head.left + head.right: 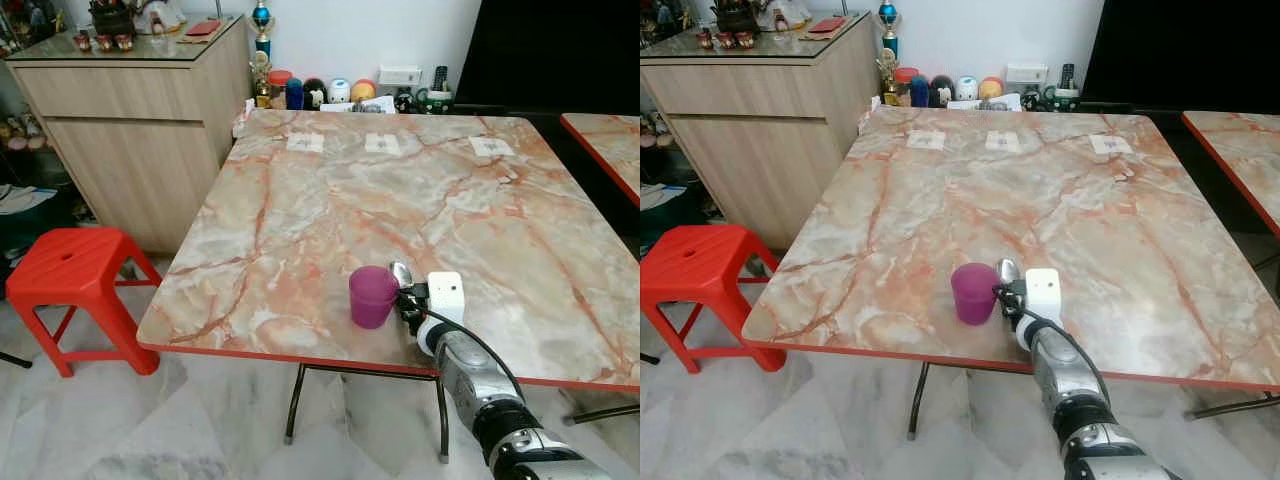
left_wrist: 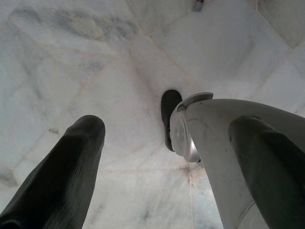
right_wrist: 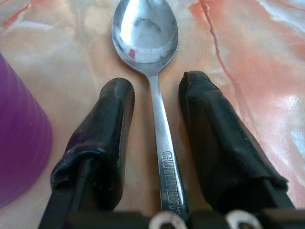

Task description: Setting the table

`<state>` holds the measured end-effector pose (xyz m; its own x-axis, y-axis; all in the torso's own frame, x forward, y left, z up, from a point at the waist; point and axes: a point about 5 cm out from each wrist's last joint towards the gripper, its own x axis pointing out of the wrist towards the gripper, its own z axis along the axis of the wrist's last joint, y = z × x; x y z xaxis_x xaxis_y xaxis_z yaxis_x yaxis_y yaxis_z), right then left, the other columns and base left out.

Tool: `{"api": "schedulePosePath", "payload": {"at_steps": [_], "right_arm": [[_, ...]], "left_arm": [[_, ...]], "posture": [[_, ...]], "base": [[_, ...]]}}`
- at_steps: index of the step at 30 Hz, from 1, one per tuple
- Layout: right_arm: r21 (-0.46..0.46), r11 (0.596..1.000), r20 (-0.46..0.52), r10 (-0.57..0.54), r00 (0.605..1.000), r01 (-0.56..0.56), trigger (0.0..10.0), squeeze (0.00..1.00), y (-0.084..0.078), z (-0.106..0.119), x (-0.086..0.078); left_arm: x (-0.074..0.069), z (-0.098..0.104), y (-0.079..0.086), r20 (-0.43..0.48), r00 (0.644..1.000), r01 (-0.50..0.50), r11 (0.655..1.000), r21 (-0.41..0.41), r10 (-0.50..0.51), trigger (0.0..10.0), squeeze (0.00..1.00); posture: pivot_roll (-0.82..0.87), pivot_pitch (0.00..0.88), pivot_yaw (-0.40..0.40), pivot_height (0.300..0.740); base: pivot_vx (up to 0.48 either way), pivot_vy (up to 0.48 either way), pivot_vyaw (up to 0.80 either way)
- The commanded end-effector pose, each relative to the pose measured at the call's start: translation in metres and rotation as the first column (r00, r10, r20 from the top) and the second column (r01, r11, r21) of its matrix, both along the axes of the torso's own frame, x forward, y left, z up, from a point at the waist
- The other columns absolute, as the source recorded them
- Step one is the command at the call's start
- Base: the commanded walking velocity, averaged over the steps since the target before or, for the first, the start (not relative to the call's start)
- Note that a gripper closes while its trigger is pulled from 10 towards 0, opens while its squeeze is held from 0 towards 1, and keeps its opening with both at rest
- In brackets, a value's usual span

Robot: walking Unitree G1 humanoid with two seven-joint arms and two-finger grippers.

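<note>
A purple cup (image 1: 373,296) stands upright near the front edge of the marble table (image 1: 400,180). Just to its right a silver spoon (image 1: 400,272) lies flat on the table, bowl pointing away from me. My right gripper (image 3: 157,83) is low over the table, open, with one black finger on each side of the spoon's handle (image 3: 164,143) and a small gap on both sides. The cup's side (image 3: 19,143) is close beside one finger. My left gripper (image 2: 162,157) hangs open over the floor beside my leg.
A red plastic stool (image 1: 70,265) stands left of the table, in front of a wooden cabinet (image 1: 130,120). Small jars and ornaments (image 1: 340,92) line the table's far edge by the wall. A second marble table (image 1: 610,140) is at the right.
</note>
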<state>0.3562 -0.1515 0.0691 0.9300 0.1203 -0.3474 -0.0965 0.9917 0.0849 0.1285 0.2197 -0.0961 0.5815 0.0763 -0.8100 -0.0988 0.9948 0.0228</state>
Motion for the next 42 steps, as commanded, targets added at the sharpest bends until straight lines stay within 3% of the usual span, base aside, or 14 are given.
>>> {"api": "schedulePosePath", "payload": {"at_steps": [1,2,3,4,5,33,37,41,42], "right_arm": [[0.004,1.000,-0.044,-0.002,0.999,0.002,10.0,0.00,0.000,-0.007,-0.003],[0.008,1.000,-0.047,-0.003,0.999,0.003,9.4,0.00,0.000,-0.008,-0.004],[0.010,1.000,-0.049,-0.003,0.999,0.004,9.4,0.00,0.000,-0.008,-0.004],[0.010,1.000,-0.052,-0.002,0.999,0.003,2.4,0.00,0.000,-0.009,-0.004],[0.011,1.000,-0.052,-0.002,0.999,0.003,0.0,0.00,0.000,-0.009,-0.004],[0.004,1.000,-0.058,0.000,0.998,0.001,0.0,0.00,-0.001,-0.012,-0.006],[-0.016,1.000,-0.018,-0.023,1.000,0.023,0.0,0.00,-0.002,-0.008,-0.005],[0.034,0.997,0.121,-0.070,0.990,0.066,0.2,0.00,-0.006,0.007,0.000],[0.043,0.996,0.144,-0.084,0.986,0.078,9.7,0.00,-0.008,0.010,0.000]], "left_arm": [[-0.007,-0.003,0.000,-0.036,0.999,0.003,1.000,-0.004,-0.003,10.0,0.00],[-0.007,-0.003,0.000,-0.036,0.999,0.001,1.000,-0.005,-0.001,10.0,0.00],[-0.007,-0.003,0.000,-0.036,0.999,0.000,1.000,-0.006,0.000,10.0,0.00],[-0.007,-0.003,0.000,-0.036,0.999,0.000,1.000,-0.007,0.000,10.0,0.00],[-0.007,-0.003,0.000,-0.036,0.999,0.000,1.000,-0.008,0.000,10.0,0.00],[-0.009,-0.004,-0.003,-0.039,0.999,0.002,1.000,-0.030,-0.003,10.0,0.00],[-0.010,-0.004,-0.003,-0.039,0.999,0.004,1.000,-0.031,-0.005,10.0,0.00],[-0.011,-0.004,-0.003,-0.041,0.999,0.006,1.000,-0.030,-0.007,10.0,0.00],[-0.011,-0.004,-0.003,-0.042,0.999,0.006,1.000,-0.030,-0.008,10.0,0.00]], "posture": [[0.04,0.080,-0.003,0.740],[0.04,0.080,-0.003,0.740],[0.04,0.084,-0.004,0.740],[0.04,0.084,-0.004,0.740],[0.04,0.086,-0.003,0.740],[0.04,0.068,-0.007,0.740],[0.04,0.063,-0.007,0.740],[0.04,0.053,-0.007,0.740],[0.04,0.049,-0.008,0.740]], "base": [[0.000,0.000,0.00],[0.000,0.000,0.00],[0.000,0.000,0.00],[0.000,0.000,0.00],[0.000,0.000,0.00],[0.000,0.000,0.00],[0.000,0.000,0.00],[0.000,0.000,0.00],[0.000,0.000,0.00]]}}
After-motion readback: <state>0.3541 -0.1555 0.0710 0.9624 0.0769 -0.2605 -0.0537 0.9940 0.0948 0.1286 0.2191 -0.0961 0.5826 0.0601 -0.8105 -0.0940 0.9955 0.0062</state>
